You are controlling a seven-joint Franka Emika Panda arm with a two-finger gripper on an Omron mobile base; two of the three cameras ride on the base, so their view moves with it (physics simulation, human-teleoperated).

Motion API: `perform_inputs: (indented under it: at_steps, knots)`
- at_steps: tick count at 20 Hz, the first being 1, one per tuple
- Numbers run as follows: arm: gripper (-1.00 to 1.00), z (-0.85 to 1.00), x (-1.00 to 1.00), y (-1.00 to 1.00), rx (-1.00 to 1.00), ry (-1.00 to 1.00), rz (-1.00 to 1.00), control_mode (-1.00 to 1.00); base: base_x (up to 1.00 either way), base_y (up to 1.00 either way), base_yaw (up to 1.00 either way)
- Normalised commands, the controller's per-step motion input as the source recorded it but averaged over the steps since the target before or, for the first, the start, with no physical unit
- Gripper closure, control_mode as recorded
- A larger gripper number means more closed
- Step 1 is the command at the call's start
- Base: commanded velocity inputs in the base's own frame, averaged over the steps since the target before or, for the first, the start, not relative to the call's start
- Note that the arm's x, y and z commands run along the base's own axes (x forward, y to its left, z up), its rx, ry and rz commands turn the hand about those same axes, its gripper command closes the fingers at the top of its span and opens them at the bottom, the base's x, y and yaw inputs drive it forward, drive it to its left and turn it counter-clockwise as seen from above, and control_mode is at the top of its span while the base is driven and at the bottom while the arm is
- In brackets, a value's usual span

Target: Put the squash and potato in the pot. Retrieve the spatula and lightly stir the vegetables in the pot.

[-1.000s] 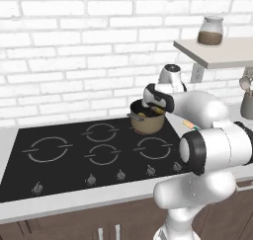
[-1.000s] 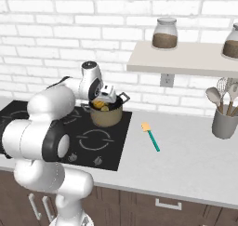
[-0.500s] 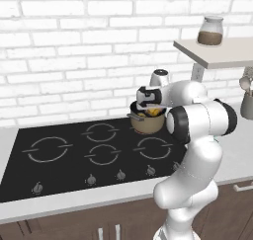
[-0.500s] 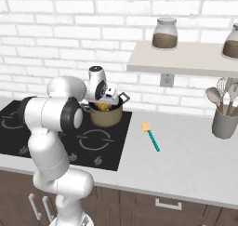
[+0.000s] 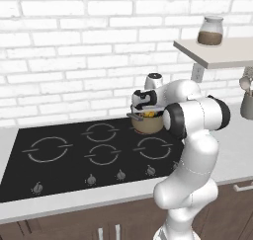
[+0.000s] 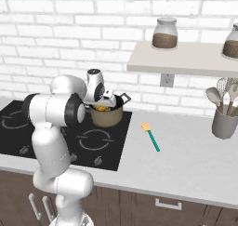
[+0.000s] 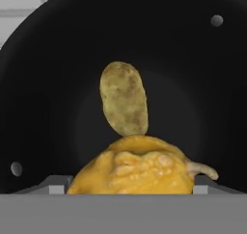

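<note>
- In the hand view we looked straight down into the pot (image 7: 43, 84), whose dark inside held the potato (image 7: 123, 97) and the squash (image 7: 132, 168).
- The potato lay with its long axis running from the top of that view to the bottom, its lower end touching the squash.
- The squash sat nearest the camera between the two finger tips, its thin stem (image 7: 202, 169) pointing to the right of the view.
- We could not tell whether the jaws (image 7: 129, 182) were clenched on the squash or released around it; the tips stood just at its two sides.
- From the right base view we saw what the hand view lacked: the pot (image 6: 108, 118) stood on the stove (image 6: 56, 139), and the spatula (image 6: 151, 136) lay apart on the desk (image 6: 186, 160), orange blade toward the wall, teal handle toward us.
- The left base view showed the jaws (image 5: 146, 107) just over the pot (image 5: 147, 124), with yellow at its rim.
</note>
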Motion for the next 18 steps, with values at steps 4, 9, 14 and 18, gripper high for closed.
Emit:
perform_inputs:
  at_steps: [4,9,14,18]
  knots:
    - [-1.00,-0.02,0.11,0.06,0.02,0.00,0.00,-1.00,0.00,0.00,0.00]
    - [-1.00,0.11,0.17,0.10,0.04,-0.08,0.07,-1.00,0.00,0.00,0.00]
    - [-1.00,0.10,0.04,0.11,0.00,0.00,0.05,-1.00,0.00,0.00,0.00]
    - [-1.00,0.56,-0.28,-0.02,0.00,-0.01,0.00,-1.00,0.00,0.00,0.00]
